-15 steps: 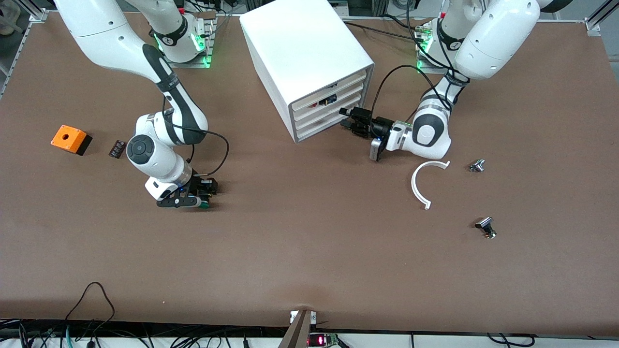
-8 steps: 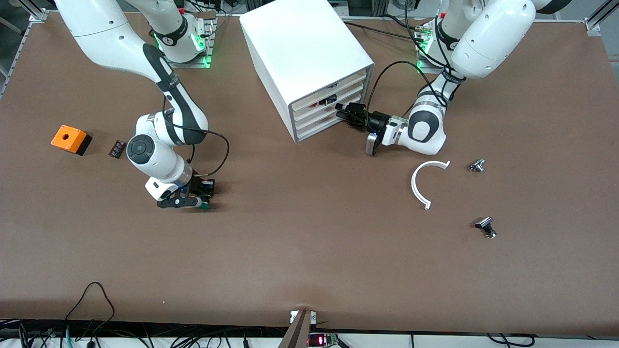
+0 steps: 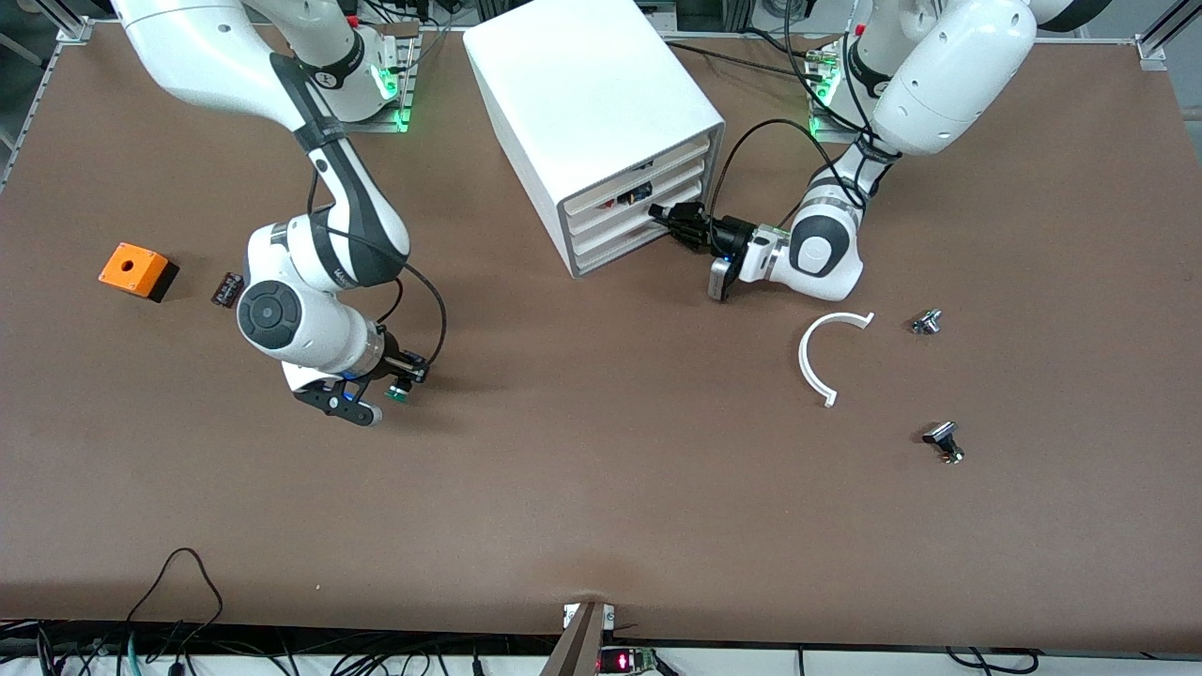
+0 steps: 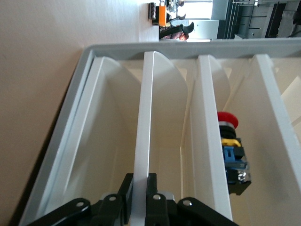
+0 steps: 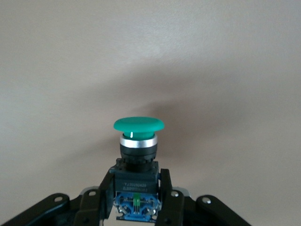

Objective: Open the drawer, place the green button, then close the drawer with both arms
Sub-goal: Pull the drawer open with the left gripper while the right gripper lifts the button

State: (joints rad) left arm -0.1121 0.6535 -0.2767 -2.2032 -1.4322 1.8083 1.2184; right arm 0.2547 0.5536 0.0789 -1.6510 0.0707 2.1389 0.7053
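Note:
The white cabinet (image 3: pixel 582 84) stands near the robots' bases, with four white drawers. My left gripper (image 3: pixel 662 215) is at its front, shut on the front lip of the drawer (image 3: pixel 606 228) just below the one holding dark, red and yellow bits. In the left wrist view my left gripper (image 4: pixel 140 190) pinches that white lip (image 4: pixel 143 117). My right gripper (image 3: pixel 394 383) is shut on the green-capped button (image 3: pixel 398 393), well above the table toward the right arm's end. In the right wrist view my right gripper (image 5: pixel 136 193) clamps its black-blue body, below the cap (image 5: pixel 138 124).
An orange box (image 3: pixel 137 270) and a small dark part (image 3: pixel 226 288) lie toward the right arm's end. A white curved piece (image 3: pixel 857 320) and two silver-black metal parts (image 3: pixel 927 322) (image 3: pixel 943 441) lie toward the left arm's end. A red button (image 4: pixel 228 120) sits in the neighbouring drawer.
My left gripper has shut on the drawer lip. My right arm has risen and turned, lifting the button off the table.

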